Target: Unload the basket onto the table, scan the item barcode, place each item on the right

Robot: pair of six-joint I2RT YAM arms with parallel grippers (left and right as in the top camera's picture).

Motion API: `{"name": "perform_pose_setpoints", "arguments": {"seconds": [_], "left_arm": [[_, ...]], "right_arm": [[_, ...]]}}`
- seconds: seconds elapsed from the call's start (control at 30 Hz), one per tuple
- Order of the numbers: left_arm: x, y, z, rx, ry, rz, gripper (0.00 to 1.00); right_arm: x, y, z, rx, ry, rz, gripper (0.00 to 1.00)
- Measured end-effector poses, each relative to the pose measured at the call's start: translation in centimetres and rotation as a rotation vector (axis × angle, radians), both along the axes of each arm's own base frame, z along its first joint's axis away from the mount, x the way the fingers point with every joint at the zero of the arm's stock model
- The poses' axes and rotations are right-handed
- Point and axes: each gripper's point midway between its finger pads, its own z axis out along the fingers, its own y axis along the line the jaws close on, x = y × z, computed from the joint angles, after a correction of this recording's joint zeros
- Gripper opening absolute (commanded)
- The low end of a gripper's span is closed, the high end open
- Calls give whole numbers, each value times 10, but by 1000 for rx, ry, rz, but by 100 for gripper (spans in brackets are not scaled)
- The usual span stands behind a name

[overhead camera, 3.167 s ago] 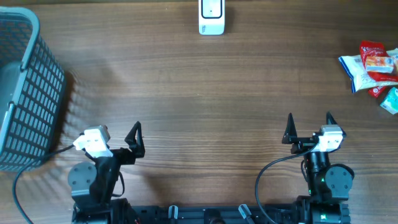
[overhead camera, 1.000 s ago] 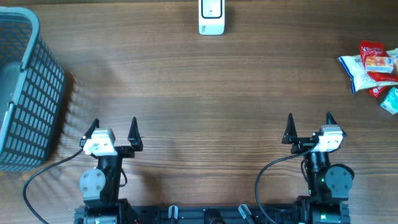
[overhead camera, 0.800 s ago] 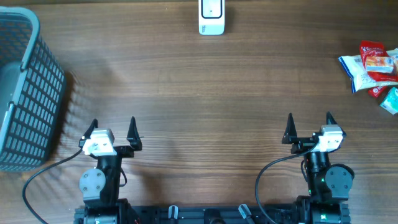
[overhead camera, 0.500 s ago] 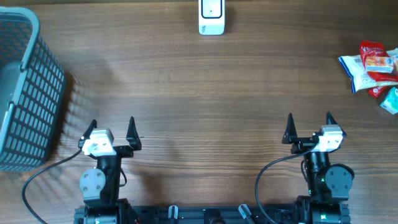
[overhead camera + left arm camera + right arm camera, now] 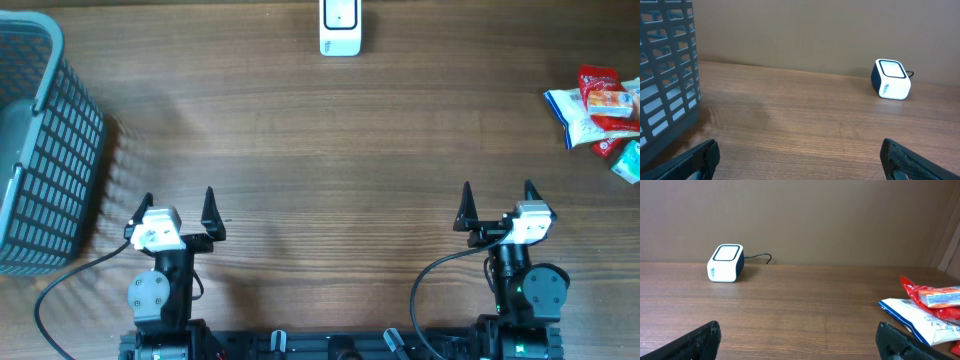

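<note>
Packets (image 5: 592,108) of snacks lie in a small heap at the far right edge of the table (image 5: 330,140). A white-and-blue one has a red one against it and a scrap of teal at the very rim. From where I stand I can't make out a barcode on any of them.

The scanner (image 5: 340,28), a small white box with a dark window on top, sits at the middle of the far edge. It is well apart from the packets, and its thin cable (image 5: 762,255) curls off behind it. A dark grey slatted basket (image 5: 45,150) stands at the left edge.

Both arms sit tucked at the near side. The left pincer (image 5: 178,196) is spread wide with nothing in it, pointing across the wood, with the basket close on its left. The right pincer (image 5: 498,188) is likewise spread wide and empty. The packets lie well ahead of it, off to its right, and it touches nothing.
</note>
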Motion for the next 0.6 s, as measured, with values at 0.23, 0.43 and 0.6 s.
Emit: {"name": "perform_pose_setpoints", "arguments": {"seconds": [0.23,0.43,0.6], "left_arm": [[0,0,0,1,0,0,100],[0,-2,0,47,3,-10,100],[0,-4,0,74,4,-20,100]], "right_arm": [[0,0,0,0,0,0,100],[0,0,0,0,0,0,100],[0,0,0,0,0,0,100]]}}
